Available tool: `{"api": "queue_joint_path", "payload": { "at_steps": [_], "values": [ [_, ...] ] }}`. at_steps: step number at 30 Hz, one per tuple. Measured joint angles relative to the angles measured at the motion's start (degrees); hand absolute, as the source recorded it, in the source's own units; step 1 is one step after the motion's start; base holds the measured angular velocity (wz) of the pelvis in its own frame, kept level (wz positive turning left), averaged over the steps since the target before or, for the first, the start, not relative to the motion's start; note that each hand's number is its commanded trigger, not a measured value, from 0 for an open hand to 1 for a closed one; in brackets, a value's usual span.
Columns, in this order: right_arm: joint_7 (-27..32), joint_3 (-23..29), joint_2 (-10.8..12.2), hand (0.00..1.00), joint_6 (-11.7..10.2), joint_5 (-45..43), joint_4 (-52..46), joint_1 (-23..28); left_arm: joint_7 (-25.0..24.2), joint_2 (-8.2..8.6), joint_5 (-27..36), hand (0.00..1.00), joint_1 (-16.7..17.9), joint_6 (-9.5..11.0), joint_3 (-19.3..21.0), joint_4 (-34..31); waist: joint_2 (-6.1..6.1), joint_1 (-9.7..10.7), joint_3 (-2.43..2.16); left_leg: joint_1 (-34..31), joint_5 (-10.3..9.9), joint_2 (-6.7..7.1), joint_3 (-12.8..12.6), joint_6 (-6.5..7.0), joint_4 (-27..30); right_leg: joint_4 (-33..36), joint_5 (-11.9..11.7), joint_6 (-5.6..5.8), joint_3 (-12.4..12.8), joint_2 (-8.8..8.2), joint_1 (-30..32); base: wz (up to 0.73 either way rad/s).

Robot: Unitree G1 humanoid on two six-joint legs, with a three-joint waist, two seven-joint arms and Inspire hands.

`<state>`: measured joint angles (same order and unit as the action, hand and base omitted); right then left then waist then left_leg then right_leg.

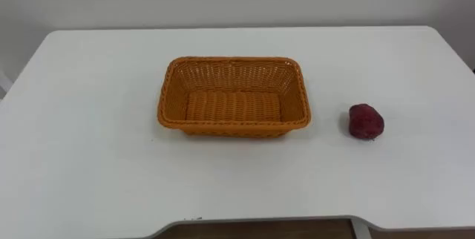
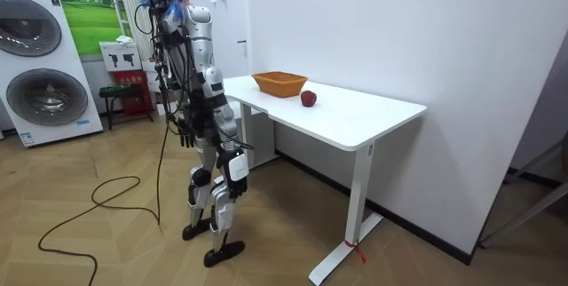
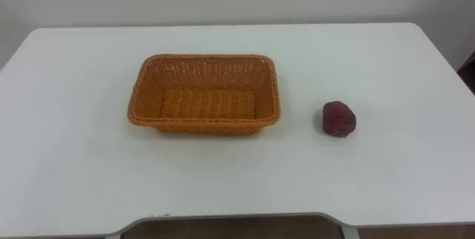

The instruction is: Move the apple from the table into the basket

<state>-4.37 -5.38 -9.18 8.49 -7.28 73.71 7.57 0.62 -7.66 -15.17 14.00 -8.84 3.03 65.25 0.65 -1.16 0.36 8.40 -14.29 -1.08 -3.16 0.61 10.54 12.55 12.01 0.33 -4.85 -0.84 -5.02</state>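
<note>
Room view, apple [image 2: 308, 99] on table [image 2: 355, 119] beside basket [image 2: 280, 83], well apart from right hand [image 2: 237, 167], state unclear

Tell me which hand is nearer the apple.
Right. The right hand hangs low, on the body's side towards the apple; the left hand hangs on the body's far side.

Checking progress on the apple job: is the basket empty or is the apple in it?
Empty. The basket shows a bare woven bottom; the apple sits on the table to its right, apart from it.
</note>
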Motion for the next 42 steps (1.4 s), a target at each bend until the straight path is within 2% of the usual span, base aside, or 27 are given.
{"api": "queue_joint_path", "payload": {
  "at_steps": [6, 9, 12, 14, 15, 17, 18, 20, 21, 23, 27, 31, 33, 35, 38, 41, 42],
  "values": [
    [0.9, 0.0, 0.0, 0.00, -0.9, 2.3, 0.1, 0.1, 0.0, 0.01, 0.0, 0.00, 0.0, 0.5, -0.1, 0.1, 0.00, 0.0, 0.01, 0.3, 0.0, 0.02, 0.0, 0.00, -0.1, 0.1, 0.1, 0.00, 0.0, -0.03, -0.1, 0.00],
    [3.3, 0.6, -0.1, 0.00, -0.8, 10.7, 0.1, 1.5, 0.5, 0.04, 0.0, 0.00, -0.1, 0.7, 0.0, 0.2, 0.01, -0.4, 0.10, 0.5, 0.0, -0.05, -0.8, 0.00, -0.3, 0.2, 0.1, 0.00, 0.1, 0.04, -0.1, -0.05],
    [6.7, 3.6, 0.0, 0.00, -0.8, 21.2, 0.1, 3.0, 1.7, 0.03, 0.1, 0.00, -0.2, 0.7, 0.3, 1.0, 0.07, 0.3, 0.32, 0.5, 0.0, -0.06, -1.0, 0.00, -0.3, 0.2, 0.1, 0.00, 0.1, 0.00, 0.0, -0.03],
    [9.2, 6.9, 0.0, 0.00, -0.8, 29.4, -0.7, 3.8, 1.8, 0.04, 0.0, 0.00, 0.3, 1.1, 1.4, 1.0, -0.05, 1.0, 0.72, 0.5, 0.0, -0.06, -1.1, -0.01, -0.3, 0.2, 0.1, 0.01, 0.2, 0.00, 0.1, -0.04],
    [11.0, 11.8, 0.0, 0.00, -1.1, 38.3, -2.3, 4.4, 2.0, 0.00, 0.3, 0.00, 0.7, 1.8, 2.5, 0.3, -0.18, 1.3, 0.84, 0.7, 0.0, -0.10, -1.5, -0.01, -0.5, 0.3, 0.1, 0.01, 0.5, 0.07, 0.1, -0.15],
    [14.5, 20.9, 0.0, 0.00, -1.9, 52.3, -8.2, 4.1, 2.7, 0.05, 2.0, 0.00, 2.2, 2.8, 6.6, -1.4, -0.04, 3.0, 0.75, 1.1, 0.0, -0.09, -2.0, -0.02, -1.0, 0.6, 0.3, 0.02, 1.2, 0.16, 0.6, -0.16],
    [15.3, 23.0, 0.0, 0.00, -2.3, 55.0, -10.2, 4.0, 2.8, 0.04, 2.2, 0.00, 2.4, 3.1, 7.8, -2.1, 0.07, 3.2, 0.67, 1.1, 0.0, -0.07, -2.3, -0.02, -1.0, 0.9, 0.4, 0.04, 1.5, 0.17, 0.8, -0.13],
    [19.2, 28.0, 0.0, 0.00, -6.4, 65.5, -16.7, 2.8, 4.5, -0.84, 3.5, 0.00, 3.1, 4.7, 9.5, -2.7, 0.14, 4.3, 0.54, 1.1, 0.0, -0.02, -2.6, -0.01, -0.9, 1.3, 0.5, 0.04, 1.7, 0.12, 1.0, -0.08],
    [20.1, 28.5, 0.0, 0.00, -7.5, 67.5, -17.8, 2.6, 4.9, -1.17, 4.0, 0.00, 3.2, 5.2, 9.6, -2.8, 0.29, 4.4, 0.43, 1.0, 0.0, -0.03, -2.6, -0.01, -0.9, 1.3, 0.5, 0.04, 1.7, 0.14, 1.0, 0.00],
    [23.2, 29.7, -0.4, 0.00, -10.4, 72.9, -18.8, 1.3, 6.1, -2.01, 5.2, 0.00, 3.3, 6.7, 9.9, -2.8, 0.78, 4.8, -0.08, 1.0, 0.0, -0.05, -2.6, -0.01, -0.9, 1.3, 0.5, 0.04, 1.6, 0.16, 0.9, 0.00],
    [28.7, 33.5, -0.4, 0.00, -11.2, 75.8, -21.9, 0.2, 6.7, -2.09, 5.7, 0.00, 4.2, 6.9, 10.0, -3.0, 1.00, 4.8, -0.42, 1.3, 0.0, 0.06, -2.6, -0.01, -0.9, 1.1, 0.5, 0.05, 1.7, 0.06, 0.8, -0.01],
    [36.0, 38.6, -0.5, 0.00, -14.0, 76.6, -26.6, 0.2, 6.7, -2.12, 5.5, 0.00, 5.8, 6.9, 10.4, -3.3, 0.85, 5.5, -0.38, 1.2, 0.0, 0.07, -2.7, 0.00, -0.8, 1.1, 0.5, 0.06, 1.8, 0.06, 0.6, -0.01],
    [40.2, 39.4, -0.5, 0.00, -15.4, 76.1, -30.7, 0.2, 6.7, -2.12, 5.5, 0.00, 5.8, 6.9, 10.4, -3.3, 0.67, 5.7, -0.41, 0.7, 0.0, 0.08, -2.8, 0.00, -0.7, 1.1, 0.5, 0.06, 2.0, 0.08, 1.1, -0.04],
    [44.8, 40.5, -0.5, 0.00, -15.8, 73.4, -36.4, 0.4, 6.7, -2.11, 5.4, 0.00, 5.7, 6.9, 10.5, -3.6, 0.40, 5.9, -0.34, 0.2, 0.0, 0.09, -2.8, 0.00, -0.5, 1.2, 0.5, 0.08, 1.9, 0.05, 1.3, 0.03],
    [52.6, 39.8, -1.0, 0.00, -19.0, 61.5, -44.9, -0.4, 6.7, -2.11, 4.4, 0.00, 5.2, 7.1, 10.3, -4.0, 0.43, 5.6, -0.24, -0.9, 0.0, 0.20, -2.8, 0.00, 0.8, 1.4, 0.6, 0.23, 1.7, -0.15, 2.3, 0.08],
    [57.7, 38.7, -1.5, 0.00, -19.3, 54.7, -52.2, -0.8, 6.7, -2.02, 4.5, 0.00, 5.1, 7.9, 10.0, -3.9, 0.34, 5.3, -0.18, -1.2, 0.0, 0.21, -2.8, 0.03, 0.3, 2.0, 0.6, 0.25, 1.7, -0.14, 3.2, 0.00],
    [59.7, 37.2, -2.0, 0.00, -20.2, 50.9, -55.7, -0.8, 6.8, -2.10, 4.5, 0.00, 5.2, 8.0, 9.6, -3.9, 0.30, 5.2, -0.15, -1.2, 0.0, 0.20, -2.8, 0.03, 0.3, 2.1, 0.6, 0.24, 1.7, -0.12, 3.3, 0.00]
  ]
}}
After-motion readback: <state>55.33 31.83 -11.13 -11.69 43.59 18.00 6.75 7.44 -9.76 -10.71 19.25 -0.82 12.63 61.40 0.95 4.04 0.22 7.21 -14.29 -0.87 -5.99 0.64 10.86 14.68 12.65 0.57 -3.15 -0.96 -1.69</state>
